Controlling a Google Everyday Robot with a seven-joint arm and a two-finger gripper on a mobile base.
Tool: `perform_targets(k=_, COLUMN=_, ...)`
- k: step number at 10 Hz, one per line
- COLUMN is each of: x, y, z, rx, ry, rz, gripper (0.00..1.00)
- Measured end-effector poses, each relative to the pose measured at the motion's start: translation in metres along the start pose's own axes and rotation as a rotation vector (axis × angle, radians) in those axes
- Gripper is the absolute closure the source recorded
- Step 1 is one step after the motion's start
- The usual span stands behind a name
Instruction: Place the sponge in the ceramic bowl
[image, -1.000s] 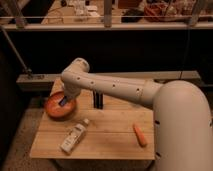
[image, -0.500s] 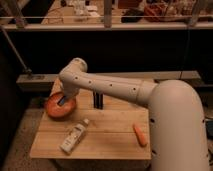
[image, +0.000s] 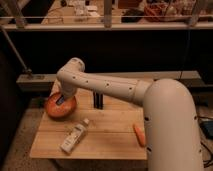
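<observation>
The orange-brown ceramic bowl (image: 52, 113) sits at the left end of the wooden table (image: 112, 127). My white arm reaches across from the right and bends down over the bowl. The gripper (image: 62, 96) points down toward the bowl and is shut on the sponge (image: 61, 101). The gripper's fingers show as a small dark-blue patch above the bowl; the sponge itself I cannot make out.
An upright black-and-dark-blue box (image: 98, 100) stands just right of the bowl, behind my forearm. A white bottle (image: 74, 138) lies on its side near the front left. An orange carrot-like stick (image: 139, 135) lies at the front right. A dark shelf and railing run behind the table.
The gripper has shifted slightly left and down, further over the bowl's middle, with the sponge still in it. Nothing else on the table has moved.
</observation>
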Motion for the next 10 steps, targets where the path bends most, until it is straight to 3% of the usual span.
perform_targets(k=10, x=-0.005, y=-0.009, z=0.017, rx=-0.006, ry=-0.011, rz=-0.024, gripper=0.98)
